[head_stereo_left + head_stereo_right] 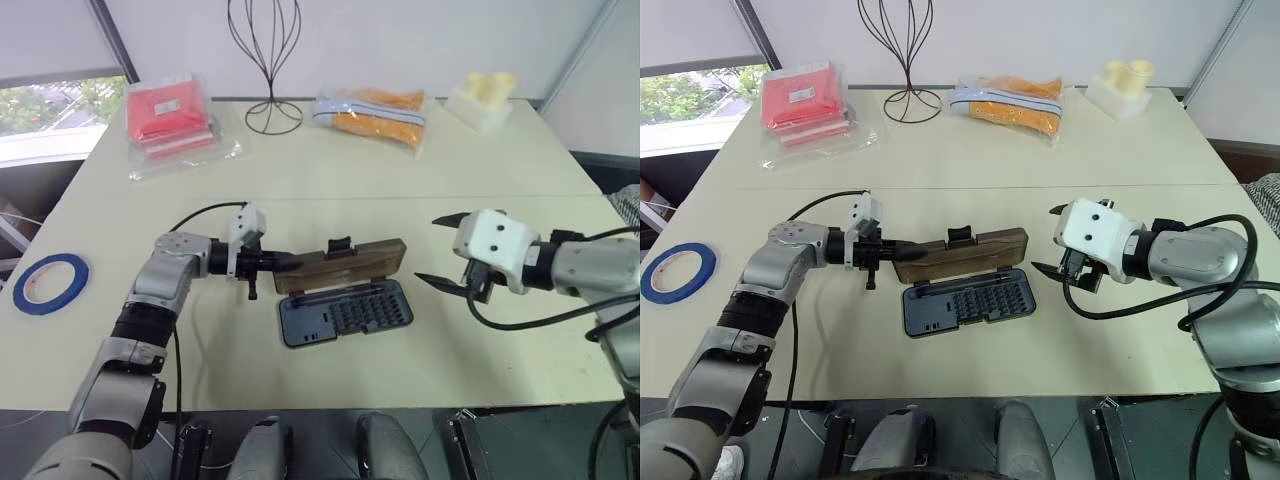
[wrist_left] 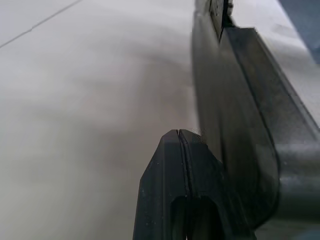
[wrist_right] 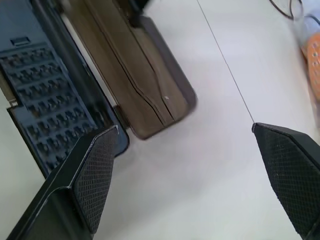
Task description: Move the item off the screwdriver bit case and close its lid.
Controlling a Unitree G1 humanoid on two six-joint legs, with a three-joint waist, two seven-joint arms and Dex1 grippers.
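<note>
The blue tape roll (image 1: 50,283) lies flat near the table's left edge, far from the case. The dark screwdriver bit case (image 1: 345,312) sits open mid-table with its rows of bits showing (image 3: 45,110). Its brown translucent lid (image 1: 345,265) stands tilted up along the far side, black latch tab (image 1: 340,245) on top. My left gripper (image 1: 290,263) is shut and empty, its tips at the lid's left end, with the lid's edge (image 2: 235,100) close alongside. My right gripper (image 1: 430,250) hangs open and empty, a little right of the case.
At the back of the table are a red packet (image 1: 168,115), a black wire stand (image 1: 270,70), an orange bag (image 1: 375,113) and a white block with yellow cylinders (image 1: 483,97). A black cable (image 1: 200,215) loops beside my left arm.
</note>
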